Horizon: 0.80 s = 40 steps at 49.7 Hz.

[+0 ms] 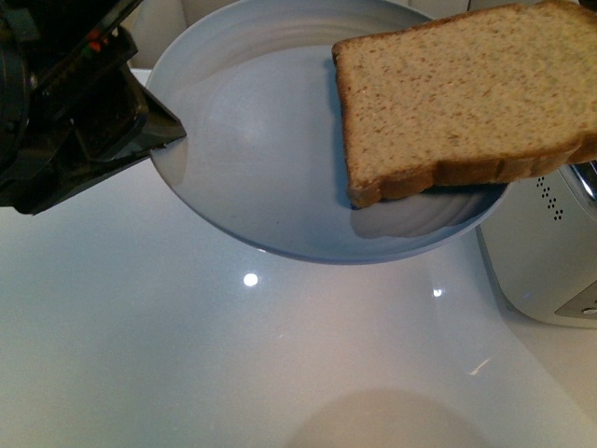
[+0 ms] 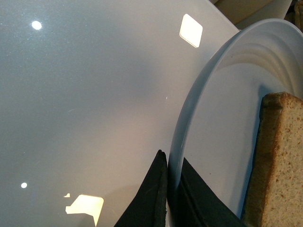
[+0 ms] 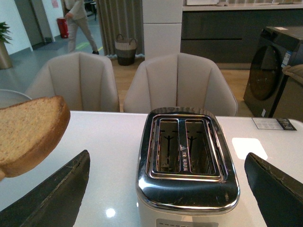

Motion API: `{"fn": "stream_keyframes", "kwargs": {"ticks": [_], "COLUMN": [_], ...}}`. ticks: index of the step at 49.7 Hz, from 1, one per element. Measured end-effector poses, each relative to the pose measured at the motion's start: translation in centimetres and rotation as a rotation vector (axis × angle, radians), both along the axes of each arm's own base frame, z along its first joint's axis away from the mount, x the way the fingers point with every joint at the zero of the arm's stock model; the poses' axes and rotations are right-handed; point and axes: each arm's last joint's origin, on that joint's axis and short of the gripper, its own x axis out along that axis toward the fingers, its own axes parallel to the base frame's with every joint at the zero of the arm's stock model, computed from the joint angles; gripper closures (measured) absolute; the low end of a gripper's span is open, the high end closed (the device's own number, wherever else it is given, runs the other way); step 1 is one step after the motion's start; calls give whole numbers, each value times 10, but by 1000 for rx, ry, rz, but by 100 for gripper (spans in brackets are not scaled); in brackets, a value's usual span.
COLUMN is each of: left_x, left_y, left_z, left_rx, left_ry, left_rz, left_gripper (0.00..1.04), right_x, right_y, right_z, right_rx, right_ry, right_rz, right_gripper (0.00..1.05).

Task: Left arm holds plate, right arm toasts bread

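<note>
My left gripper point(image 1: 168, 131) is shut on the left rim of the pale blue-grey plate point(image 1: 252, 159) and holds it above the white table. In the left wrist view the rim of the plate point(image 2: 222, 118) is pinched between the two black fingers of that gripper point(image 2: 171, 175). The slice of brown bread point(image 1: 457, 93) lies on the plate's right side and overhangs its rim; the bread point(image 2: 279, 165) also shows beside the fingers. My right gripper point(image 3: 166, 156) is open, its fingers wide apart on either side of the toaster point(image 3: 187, 189). The bread point(image 3: 28, 127) juts in at that view's edge.
The toaster point(image 1: 550, 252) stands on the glossy white table point(image 1: 187, 355) at the right, partly under the plate's edge, and both its slots look empty. Two beige chairs point(image 3: 180, 85) stand behind the table. A dark appliance point(image 3: 272, 71) sits further back.
</note>
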Motion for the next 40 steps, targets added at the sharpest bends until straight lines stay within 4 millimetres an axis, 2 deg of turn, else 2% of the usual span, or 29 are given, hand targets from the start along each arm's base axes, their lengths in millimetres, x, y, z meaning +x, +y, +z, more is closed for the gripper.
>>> {"fn": "stream_keyframes", "kwargs": {"ticks": [11,40], "left_x": [-5,-10], "left_y": [-12,-14], "left_z": [6,13], "left_rx": [6,-22], "left_ry": [12,0], "left_rz": [-34,-34], "left_gripper": [102,102], "right_x": [0,0], "right_y": [0,0], "right_z": [0,0], "right_rx": [0,0], "right_ry": [0,0], "right_rz": [0,0], "right_gripper": [9,9]}}
